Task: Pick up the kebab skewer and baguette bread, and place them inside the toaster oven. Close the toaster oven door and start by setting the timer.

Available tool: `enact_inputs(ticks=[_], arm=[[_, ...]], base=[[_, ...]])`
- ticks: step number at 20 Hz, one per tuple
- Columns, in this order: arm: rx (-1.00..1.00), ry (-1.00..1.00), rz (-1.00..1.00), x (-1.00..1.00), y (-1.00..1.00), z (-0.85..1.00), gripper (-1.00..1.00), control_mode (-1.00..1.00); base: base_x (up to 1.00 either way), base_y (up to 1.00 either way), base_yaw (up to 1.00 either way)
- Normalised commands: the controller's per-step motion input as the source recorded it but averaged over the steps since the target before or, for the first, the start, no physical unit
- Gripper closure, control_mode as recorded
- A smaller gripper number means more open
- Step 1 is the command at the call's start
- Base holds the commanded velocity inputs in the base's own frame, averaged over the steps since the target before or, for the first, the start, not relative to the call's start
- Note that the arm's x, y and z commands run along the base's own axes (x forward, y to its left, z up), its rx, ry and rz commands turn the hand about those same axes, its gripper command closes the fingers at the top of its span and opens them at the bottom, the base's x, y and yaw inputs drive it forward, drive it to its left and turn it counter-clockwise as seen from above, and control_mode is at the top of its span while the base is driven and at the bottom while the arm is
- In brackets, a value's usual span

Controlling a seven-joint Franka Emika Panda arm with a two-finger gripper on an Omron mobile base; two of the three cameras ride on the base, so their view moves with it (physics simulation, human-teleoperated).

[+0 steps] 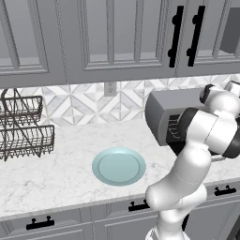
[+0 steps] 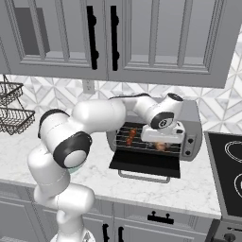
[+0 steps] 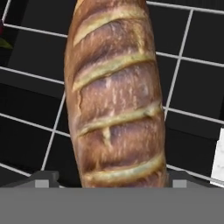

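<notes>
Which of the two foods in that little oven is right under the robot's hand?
The baguette bread, the golden slashed loaf on the rack's right side below the end effector. The kebab skewer lies apart, to the left.

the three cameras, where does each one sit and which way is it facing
Left base view: behind the arm to its left, looking forward and down over the counter at the plate and toaster oven; the white arm rises at lower right.
Right base view: behind to its right, facing the toaster oven's open door, with the kebab skewer on the rack; the arm reaches in from lower left.
Hand view: on the hand, looking along the gripper at the baguette bread on the rack.
Both base views share the toaster oven and the arm.
</notes>
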Motion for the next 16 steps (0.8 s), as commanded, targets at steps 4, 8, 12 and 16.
enact_inputs(ticks=[4,8,12,16], arm=[[0.00,-0.05,0.00,0.00,0.00,0.01,-1.00,-1.00],[0.00,-0.09,0.00,-0.06,0.00,0.35,-1.00,-1.00],[0.00,-0.11,-0.04,-0.59,0.01,0.22,-1.00,-1.00],[0.00,-0.02,-0.17,-0.64,0.01,0.00,-1.00,-1.00]], base=[[0.00,0.00,0.00],[0.00,0.00,0.00],[0.00,0.00,0.00],[0.00,0.00,0.00]])
